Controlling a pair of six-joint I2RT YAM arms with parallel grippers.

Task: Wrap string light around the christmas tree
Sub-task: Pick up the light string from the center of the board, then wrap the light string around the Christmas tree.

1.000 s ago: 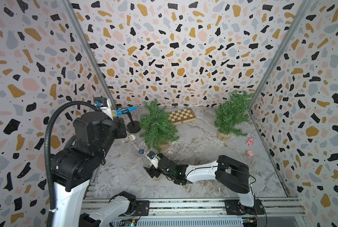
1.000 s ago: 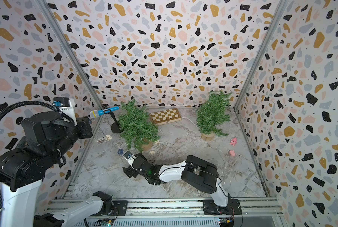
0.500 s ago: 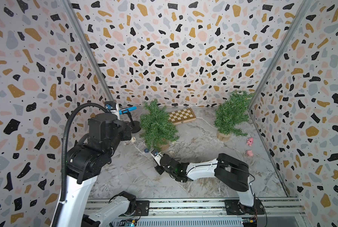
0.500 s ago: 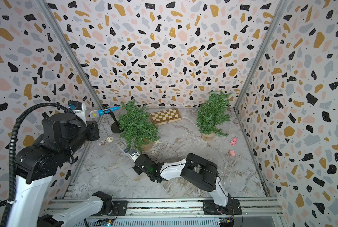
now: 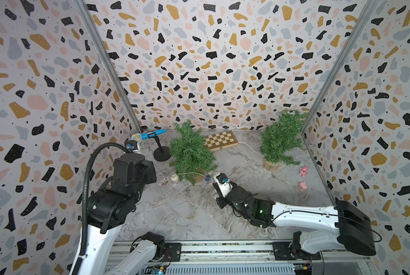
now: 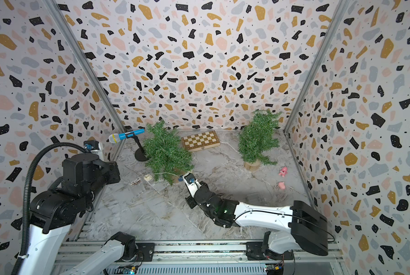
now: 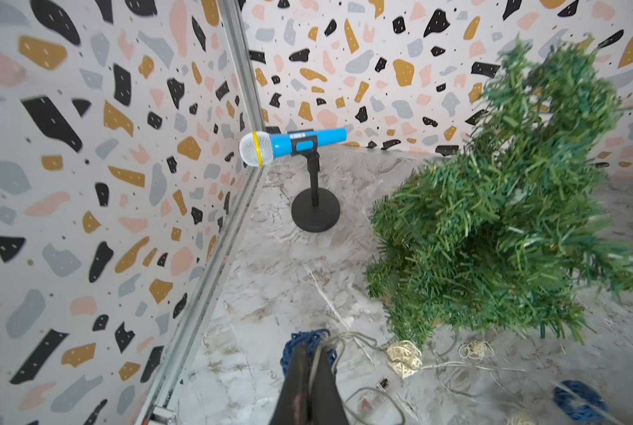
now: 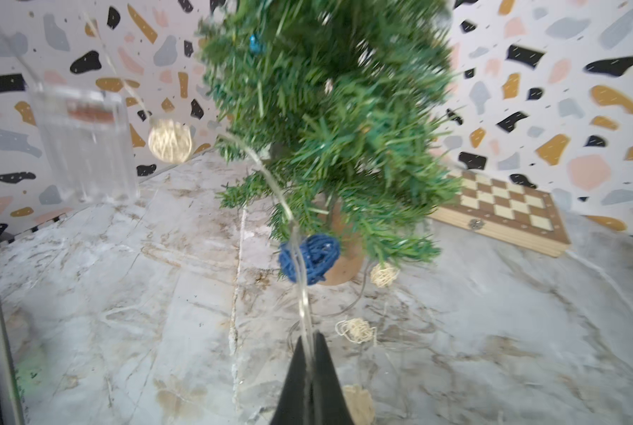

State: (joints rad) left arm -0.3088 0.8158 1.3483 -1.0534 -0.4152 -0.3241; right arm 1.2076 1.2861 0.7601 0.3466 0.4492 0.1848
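Both your tools are clenched on the string light [image 8: 305,305] right now. The right tool [image 8: 309,336] has the bare wire pinched at its tips. The left tool [image 7: 309,353] is shut on the wire right at a blue woven ball [image 7: 289,349].

The christmas tree [image 5: 190,152] you're dressing stands toward the back left corner of the table [image 5: 187,214], between the microphone [image 5: 149,136] and the chessboard [image 5: 220,140]. The right tool sits just in front of its base.

I'd say you're on a low first lap, so here's how I'd play it:
- Lift the wire a bit before you carry it round, so it beds into the needles instead of sliding under the lowest branches.
- Keep it snug, not tight. That little tree looks light, and a hard pull could drag or tip it.
- Let one tool anchor while the other travels.
- Mind the microphone stand. It's close on the left side, so there isn't much room to swing there.

As for how the string lies, the held stretch runs roughly parallel to the table's front edge. It crosses the front of the bottom branches and climbs from the right tool up into the green. The rest lies slack in loops on the table beside the trunk base, with a blue ball [image 8: 309,257] on the held stretch hanging just in front of it. Those loops could snag as you go round.
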